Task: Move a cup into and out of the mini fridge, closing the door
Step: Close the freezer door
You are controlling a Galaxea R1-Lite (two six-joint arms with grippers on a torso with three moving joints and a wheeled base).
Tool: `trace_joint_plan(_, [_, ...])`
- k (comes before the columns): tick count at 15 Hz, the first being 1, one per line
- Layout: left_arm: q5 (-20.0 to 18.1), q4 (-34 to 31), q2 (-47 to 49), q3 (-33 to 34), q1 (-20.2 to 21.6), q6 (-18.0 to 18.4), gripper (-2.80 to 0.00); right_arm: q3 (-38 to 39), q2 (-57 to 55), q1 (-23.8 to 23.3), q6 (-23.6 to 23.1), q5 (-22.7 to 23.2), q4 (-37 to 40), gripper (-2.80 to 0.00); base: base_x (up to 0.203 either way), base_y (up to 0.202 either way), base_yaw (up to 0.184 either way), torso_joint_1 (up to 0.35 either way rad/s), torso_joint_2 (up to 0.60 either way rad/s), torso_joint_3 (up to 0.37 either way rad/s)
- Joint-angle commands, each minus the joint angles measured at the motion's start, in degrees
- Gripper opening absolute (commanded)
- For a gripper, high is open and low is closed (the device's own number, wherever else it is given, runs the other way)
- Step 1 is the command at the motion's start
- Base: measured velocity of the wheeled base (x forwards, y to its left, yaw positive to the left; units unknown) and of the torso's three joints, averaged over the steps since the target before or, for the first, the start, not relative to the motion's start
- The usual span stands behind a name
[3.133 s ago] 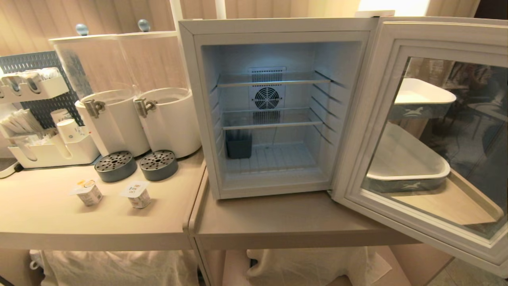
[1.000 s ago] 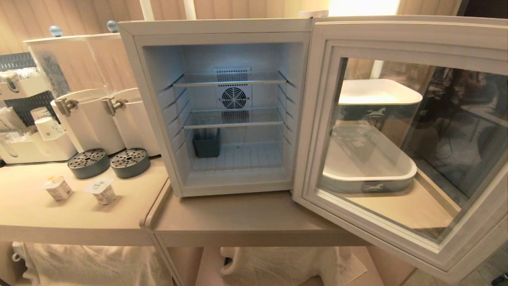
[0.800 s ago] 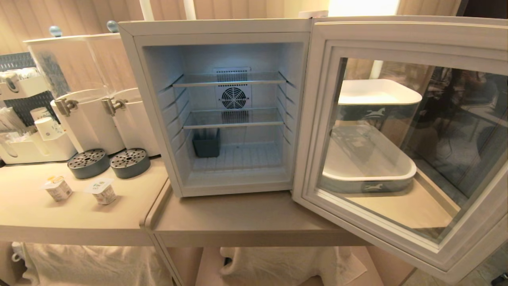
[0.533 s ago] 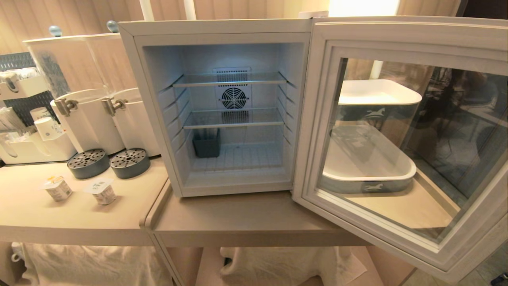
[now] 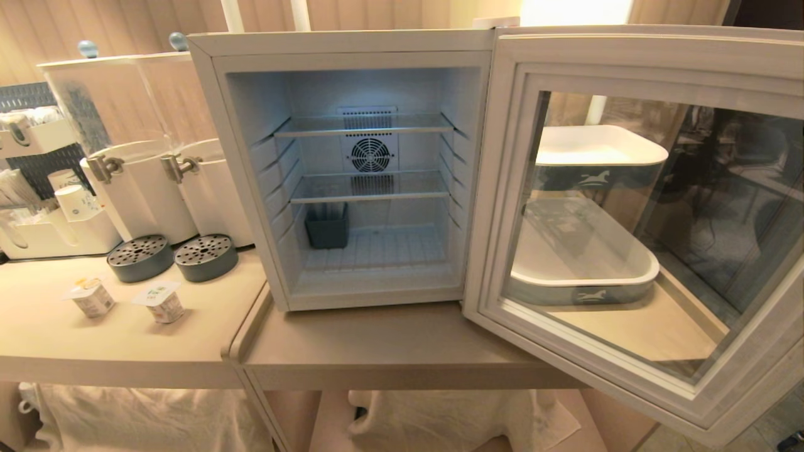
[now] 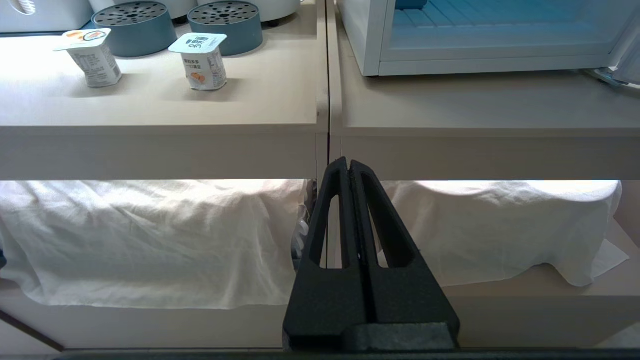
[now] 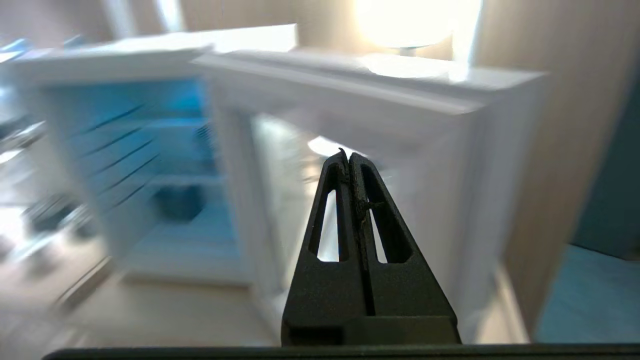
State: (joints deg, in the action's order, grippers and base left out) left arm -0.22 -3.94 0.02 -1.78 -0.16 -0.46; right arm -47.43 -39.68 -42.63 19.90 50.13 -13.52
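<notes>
The white mini fridge (image 5: 339, 43) stands on the counter with its glass-windowed door (image 5: 510, 188) swung wide open to the right. Two small sealed cups (image 5: 92, 297) (image 5: 162, 303) stand on the left counter, well left of the fridge. Neither arm shows in the head view. My left gripper (image 6: 348, 162) is shut and empty, low in front of the counter's edge, with the cups (image 6: 95, 57) (image 6: 204, 61) far beyond it. My right gripper (image 7: 348, 155) is shut and empty in the air, pointing at the open door (image 7: 380, 100) beside the lit fridge (image 7: 125, 60).
A dark grey bin (image 5: 326, 227) sits on the fridge floor at the left. Two clear dispensers (image 5: 144, 182) with grey drip trays (image 5: 139, 257) stand left of the fridge, beside an organiser (image 5: 56, 238) with paper cups. White trays (image 5: 584, 276) show through the door glass.
Since the earliest frame the whole head view has shifted left, so the camera moved. Over the last second nothing in the head view has moved.
</notes>
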Motion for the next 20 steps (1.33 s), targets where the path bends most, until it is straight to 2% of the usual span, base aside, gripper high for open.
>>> trace_joint_plan(1, [0.0, 0.0, 0.0, 0.0, 0.0, -0.1, -2.80, -0.2, -0.4, -0.3, -0.1, -7.4, 0.2, -2.80, 0.000, 0.000, 0.000, 0.000, 0.00, 0.000])
trace_joint_plan(4, [0.0, 0.0, 0.0, 0.0, 0.0, 0.0, -2.80, 0.8, 0.9, -1.0, -2.3, -21.0, 1.7, -2.80, 0.000, 0.000, 0.000, 0.000, 0.00, 0.000])
trace_joint_plan(7, [0.0, 0.0, 0.0, 0.0, 0.0, -0.1, -2.80, 0.1, -5.3, -1.2, -2.2, -30.3, 1.9, -2.80, 0.000, 0.000, 0.000, 0.000, 0.00, 0.000])
trace_joint_plan(9, [0.0, 0.0, 0.0, 0.0, 0.0, -0.1, -2.80, -2.4, -14.7, -4.0, -0.3, -33.7, 0.1, -2.80, 0.000, 0.000, 0.000, 0.000, 0.00, 0.000])
trace_joint_plan(10, [0.0, 0.0, 0.0, 0.0, 0.0, 0.0, -2.80, -4.1, -20.3, -8.6, 0.5, -32.0, -2.0, -2.80, 0.000, 0.000, 0.000, 0.000, 0.00, 0.000])
trace_joint_plan(11, [0.0, 0.0, 0.0, 0.0, 0.0, 0.0, -2.80, -5.7, -24.0, -14.5, 1.1, -26.7, -4.5, -2.80, 0.000, 0.000, 0.000, 0.000, 0.00, 0.000])
trace_joint_plan(12, [0.0, -0.1, 0.0, -0.1, 0.0, 0.0, -2.80, -7.4, -27.4, -20.3, 1.5, -15.9, -7.2, -2.80, 0.000, 0.000, 0.000, 0.000, 0.00, 0.000])
trace_joint_plan(14, [0.0, -0.1, 0.0, -0.1, 0.0, 0.0, -2.80, -11.2, -34.4, -28.8, 2.5, 15.0, -12.1, -2.80, 0.000, 0.000, 0.000, 0.000, 0.00, 0.000])
trace_joint_plan(15, [0.0, -0.1, 0.0, -0.1, 0.0, 0.0, -2.80, -13.6, -40.2, -32.2, 3.1, 27.6, -14.8, -2.80, 0.000, 0.000, 0.000, 0.000, 0.00, 0.000])
trace_joint_plan(16, [0.0, -0.1, 0.0, 0.0, 0.0, 0.0, -2.80, -15.6, -44.7, -33.7, 3.8, 35.0, -16.9, -2.80, 0.000, 0.000, 0.000, 0.000, 0.00, 0.000])
trace_joint_plan(17, [0.0, -0.1, 0.0, -0.1, 0.0, 0.0, -2.80, -16.4, -47.1, -33.0, 4.4, 37.5, -17.4, -2.80, 0.000, 0.000, 0.000, 0.000, 0.00, 0.000])
trace_joint_plan(18, [0.0, -0.1, 0.0, -0.1, 0.0, 0.0, -2.80, -16.6, -47.9, -29.9, 5.0, 37.5, -16.7, -2.80, 0.000, 0.000, 0.000, 0.000, 0.00, 0.000])
trace_joint_plan(20, [0.0, -0.1, 0.0, -0.1, 0.0, 0.0, -2.80, -14.8, -45.8, -21.0, 5.5, 37.5, -13.8, -2.80, 0.000, 0.000, 0.000, 0.000, 0.00, 0.000])
